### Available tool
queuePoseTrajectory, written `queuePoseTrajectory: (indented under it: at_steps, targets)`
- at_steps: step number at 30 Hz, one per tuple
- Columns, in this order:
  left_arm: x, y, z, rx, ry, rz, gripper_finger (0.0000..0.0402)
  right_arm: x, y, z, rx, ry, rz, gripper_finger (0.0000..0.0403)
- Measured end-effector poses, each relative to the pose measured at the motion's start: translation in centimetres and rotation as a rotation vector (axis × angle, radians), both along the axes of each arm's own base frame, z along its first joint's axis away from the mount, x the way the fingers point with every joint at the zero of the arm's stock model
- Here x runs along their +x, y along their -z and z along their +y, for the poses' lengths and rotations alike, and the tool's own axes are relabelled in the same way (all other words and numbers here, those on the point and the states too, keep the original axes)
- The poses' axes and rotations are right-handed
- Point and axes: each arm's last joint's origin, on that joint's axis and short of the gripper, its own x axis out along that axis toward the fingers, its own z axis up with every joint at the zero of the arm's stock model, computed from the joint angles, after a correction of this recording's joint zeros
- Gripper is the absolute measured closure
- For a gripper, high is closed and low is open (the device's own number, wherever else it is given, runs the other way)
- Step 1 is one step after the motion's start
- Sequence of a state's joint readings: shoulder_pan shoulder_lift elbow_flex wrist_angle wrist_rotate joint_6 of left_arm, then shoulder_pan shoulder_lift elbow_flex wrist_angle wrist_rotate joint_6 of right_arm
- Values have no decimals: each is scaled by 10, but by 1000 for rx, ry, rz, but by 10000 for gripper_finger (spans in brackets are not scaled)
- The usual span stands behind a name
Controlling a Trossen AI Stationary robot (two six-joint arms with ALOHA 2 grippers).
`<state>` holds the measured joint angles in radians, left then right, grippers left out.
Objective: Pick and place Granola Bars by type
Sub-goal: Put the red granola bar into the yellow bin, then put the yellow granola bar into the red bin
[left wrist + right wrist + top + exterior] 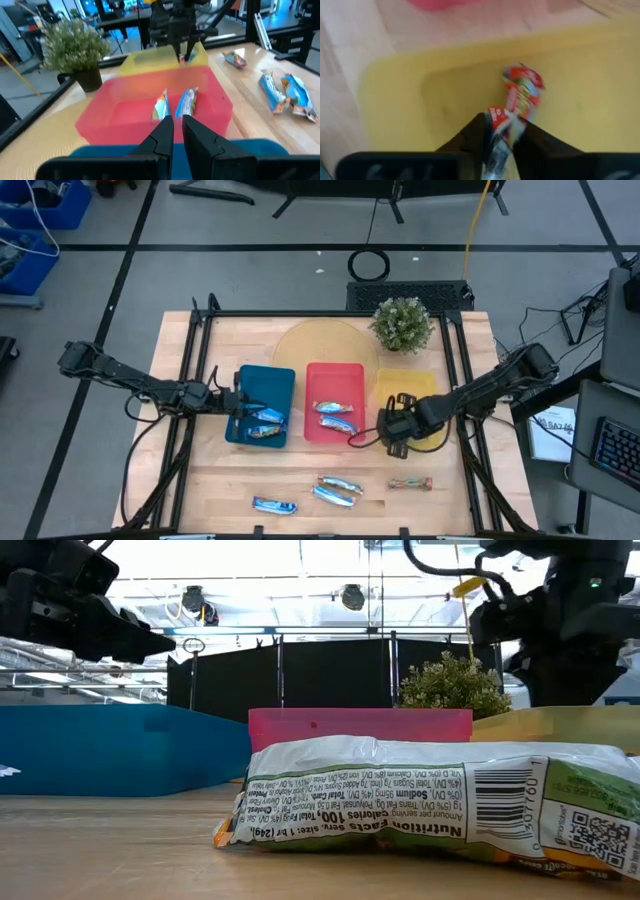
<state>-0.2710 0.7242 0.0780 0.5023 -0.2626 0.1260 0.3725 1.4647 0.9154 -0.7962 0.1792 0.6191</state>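
Three trays sit side by side: blue (262,385), red (335,380) and yellow (410,385). The blue tray holds blue bars (265,420). Two silvery-blue bars (335,415) lie in the red tray (125,107). My right gripper (395,428) hangs over the yellow tray (395,90), shut on an orange-red bar (522,92). My left gripper (232,400) waits over the blue tray's left edge; its fingers (176,127) are slightly open and hold nothing. A blue bar (273,505), two silvery-blue bars (338,490) and an orange-red bar (410,483) lie flat on the table's near part. My right gripper pinches the orange-red bar by one end (497,117) between its two fingers, coming from above and pointing down. Another orange-red bar (186,59) lies below the fingertips on the yellow tray's floor. Whether the held bar's free end touches the floor cannot be told.
A potted plant (402,323) stands behind the yellow tray, next to a round yellowish mat (310,345). In the low view a bar wrapper (430,805) lies close in front of the camera. The table's frame rails (190,380) run along both sides.
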Motion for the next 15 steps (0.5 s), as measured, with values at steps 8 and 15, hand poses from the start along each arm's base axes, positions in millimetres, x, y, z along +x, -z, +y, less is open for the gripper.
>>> queuePoseTrajectory:
  at_steps: [8, 15]
  targets:
    - [1, -5, 0, -10, 0, -48, 353, -12, -35, -5, -80, 1, -197, 243]
    - [1, -10, 9, 12, -327, -66, 353, -17, -72, 13, -314, -185, -612, 294]
